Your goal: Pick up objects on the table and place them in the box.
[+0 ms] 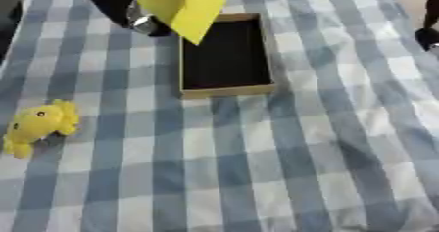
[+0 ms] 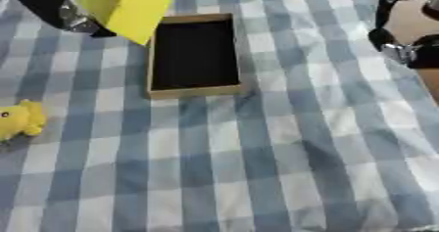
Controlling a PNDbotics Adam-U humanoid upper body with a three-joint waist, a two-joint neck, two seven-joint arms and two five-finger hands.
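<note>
We've got the yellow block [image 1: 184,3] up over the box [image 1: 269,55] rim; left hand [image 1: 141,20] fingers hidden, can't tell grip. Next: lower & release inside. Yellow toy [image 1: 38,125] waits on surface.

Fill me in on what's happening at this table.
The robot's left arm is carrying a thick yellow block above the top left corner of an open box, which sits on a blue and white checked cloth. The box looks empty inside. The fingertips holding the block are hidden behind it. A yellow soft toy lies on the cloth at the left edge, untouched. The right arm hangs at the upper right, away from the box; its metal fingers can be made out.
</note>
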